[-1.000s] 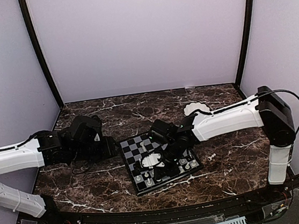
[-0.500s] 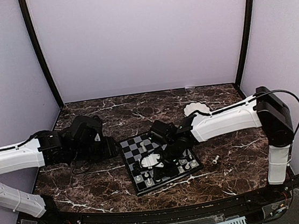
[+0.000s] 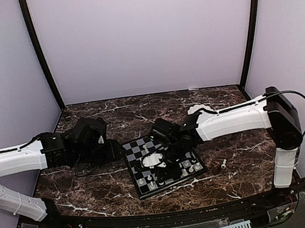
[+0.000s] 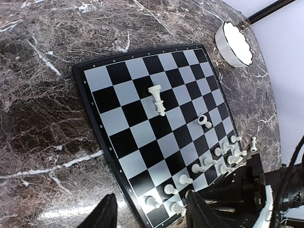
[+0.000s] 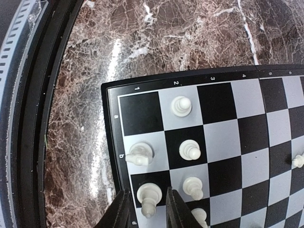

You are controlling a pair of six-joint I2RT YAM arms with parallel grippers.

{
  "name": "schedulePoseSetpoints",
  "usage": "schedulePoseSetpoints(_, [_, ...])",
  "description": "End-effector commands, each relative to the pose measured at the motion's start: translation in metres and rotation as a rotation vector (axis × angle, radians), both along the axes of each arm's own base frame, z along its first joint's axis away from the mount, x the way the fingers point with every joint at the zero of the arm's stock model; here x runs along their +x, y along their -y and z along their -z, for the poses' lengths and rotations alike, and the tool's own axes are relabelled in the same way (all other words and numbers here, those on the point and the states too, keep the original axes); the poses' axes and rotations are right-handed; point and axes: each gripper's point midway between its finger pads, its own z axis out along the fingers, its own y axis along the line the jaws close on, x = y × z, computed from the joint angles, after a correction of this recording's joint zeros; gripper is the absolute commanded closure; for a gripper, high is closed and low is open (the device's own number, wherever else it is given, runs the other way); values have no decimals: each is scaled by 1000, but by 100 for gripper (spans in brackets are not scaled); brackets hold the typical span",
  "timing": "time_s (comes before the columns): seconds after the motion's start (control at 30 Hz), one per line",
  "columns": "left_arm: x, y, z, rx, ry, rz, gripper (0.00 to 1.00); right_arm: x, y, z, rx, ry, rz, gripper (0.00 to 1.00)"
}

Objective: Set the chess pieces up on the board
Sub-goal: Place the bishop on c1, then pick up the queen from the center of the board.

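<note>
Both apart: left jaws empty, right jaws straddling one of the chess pieces (image 5: 147,195); light, tippy, I'd pinch its neck.

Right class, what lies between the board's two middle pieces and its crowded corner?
One lone chess piece, apparently toppled, lies between the middle pair and the corner cluster on the board; the left wrist view shows it.

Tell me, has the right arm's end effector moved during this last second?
Yes. Seen from above, the right end effector has shifted slightly toward the board's far edge, and its arm now covers part of the white bowl.
</note>
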Motion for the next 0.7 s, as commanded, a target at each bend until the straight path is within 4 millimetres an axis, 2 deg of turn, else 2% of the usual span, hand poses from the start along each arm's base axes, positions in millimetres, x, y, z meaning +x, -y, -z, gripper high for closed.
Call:
schedulePoseSetpoints(0.0, [6,9,-14,-12,34,30,49,-6,9,-57,65,14,-24,71])
schedulePoseSetpoints(0.03, [6,10,-15,-8,38,42,49,-4,16,-68,78,20,-13,71])
schedulePoseSetpoints(0.1, [7,13,-17,7,41,60,48,4,37,-77,73,18,30,71])
schedulePoseSetpoints(0.23, [11,17,-19,47,41,78,48,40,96,-86,58,-19,245,70])
schedulePoseSetpoints(0.37, [15,15,-22,69,42,58,48,81,169,-73,20,-122,602,72])
schedulePoseSetpoints(0.47, [20,3,-22,109,37,-12,50,93,220,-52,1,-257,880,72])
schedulePoseSetpoints(0.53, [22,-5,-23,138,38,-48,50,104,244,-45,-10,-272,1014,72])
schedulePoseSetpoints(0.67, [24,-9,-27,153,43,-63,49,126,266,-38,-29,-319,1209,69])
